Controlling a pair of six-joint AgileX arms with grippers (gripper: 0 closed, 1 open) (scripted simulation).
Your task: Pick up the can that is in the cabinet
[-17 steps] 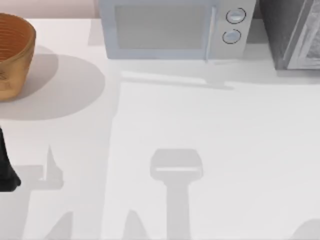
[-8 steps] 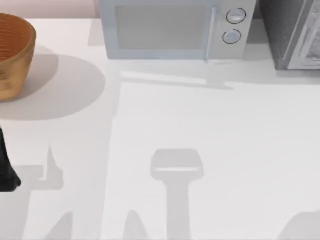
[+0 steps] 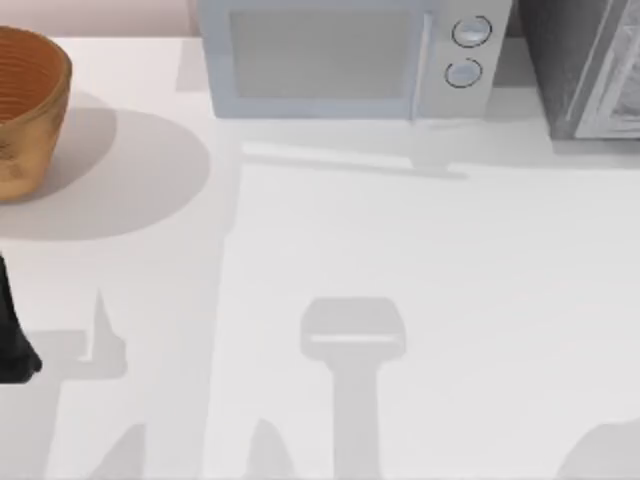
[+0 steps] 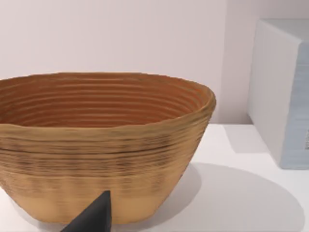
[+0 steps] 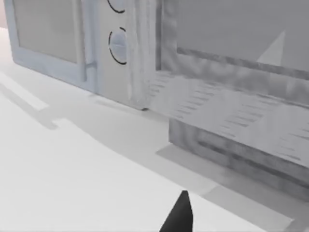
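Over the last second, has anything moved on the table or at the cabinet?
Barely anything. A shadow at the table's near right corner has spread a little further in, which suggests my right arm is moving there. The basket, the microwave and the cabinet have stayed put, and my left arm is parked as before at the left edge. Nothing was grasped or let go.
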